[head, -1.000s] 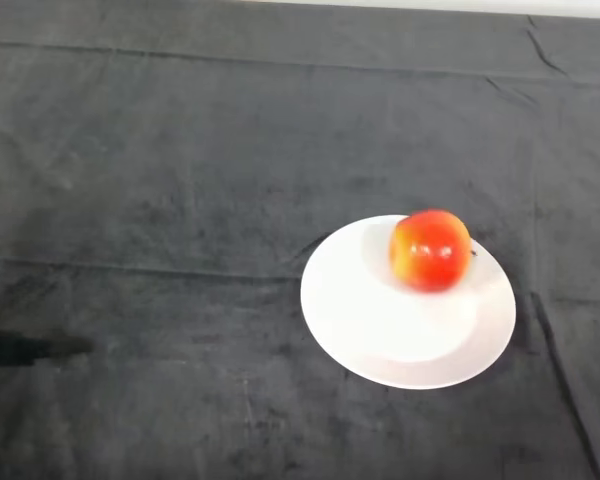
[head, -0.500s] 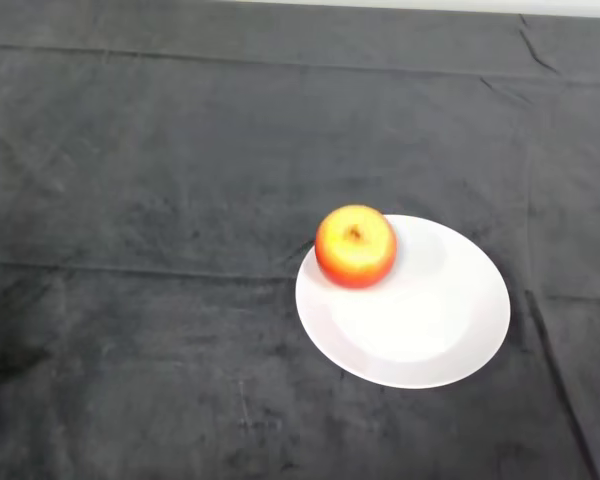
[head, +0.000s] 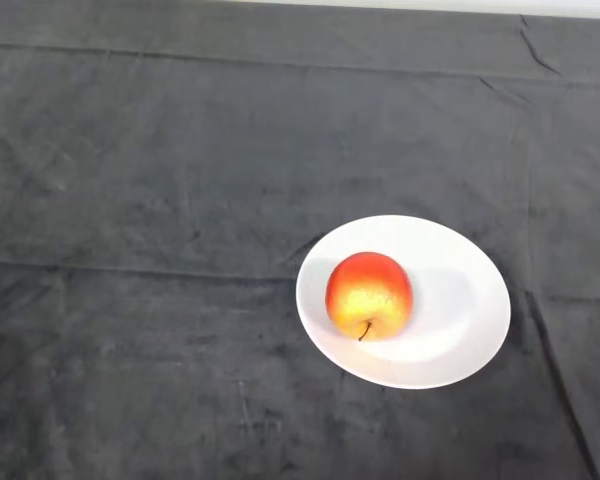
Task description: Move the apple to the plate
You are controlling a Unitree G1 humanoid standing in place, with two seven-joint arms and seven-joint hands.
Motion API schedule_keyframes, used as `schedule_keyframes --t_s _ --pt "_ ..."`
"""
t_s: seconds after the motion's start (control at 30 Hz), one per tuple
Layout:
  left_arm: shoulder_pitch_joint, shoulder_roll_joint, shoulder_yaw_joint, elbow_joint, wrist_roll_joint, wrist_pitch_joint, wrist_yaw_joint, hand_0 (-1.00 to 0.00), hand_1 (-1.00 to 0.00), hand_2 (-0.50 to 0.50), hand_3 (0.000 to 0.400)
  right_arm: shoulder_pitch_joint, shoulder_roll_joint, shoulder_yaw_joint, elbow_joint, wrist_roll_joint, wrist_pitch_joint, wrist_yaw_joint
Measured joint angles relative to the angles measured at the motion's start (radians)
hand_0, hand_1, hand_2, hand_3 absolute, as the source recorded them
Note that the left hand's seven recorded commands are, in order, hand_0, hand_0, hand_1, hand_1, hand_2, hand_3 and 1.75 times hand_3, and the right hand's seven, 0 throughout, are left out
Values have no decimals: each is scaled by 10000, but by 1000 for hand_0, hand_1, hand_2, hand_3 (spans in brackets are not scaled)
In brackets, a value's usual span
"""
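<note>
- On the round white plate (head: 450,345), which we take as our landmark, we see a red and yellow apple (head: 369,296) resting inside the rim, on the plate's left half.
- We find the apple lying tilted, its short brown stem pointing toward the near edge of the plate, its yellow patch facing the camera and the redder skin turned toward the far edge.
- To the right of the apple we see the plate's bare white surface, with a soft grey shadow just beside the fruit.
- Under the plate we see a dark grey cloth (head: 160,200) covering the table on every side of it; creases run across the cloth to the left of the plate and another runs down along its right.
- Beyond the plate, at the far edge of the cloth, we see a thin pale strip.
- We cannot tell the state of the fingers, since no hand shows anywhere around the plate.
</note>
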Motion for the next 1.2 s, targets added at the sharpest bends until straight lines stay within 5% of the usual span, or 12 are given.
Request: schedule_keyframes --t_s 0.57,1.2 --pt "-146 -381 2243 -148 -2082 1238 -987 0 0 0 0 0 0 3 0 0 0 0" --pt "-465 -552 3507 -395 -3027 1612 -2224 0 0 0 0 0 0 5 0 0 0 0"
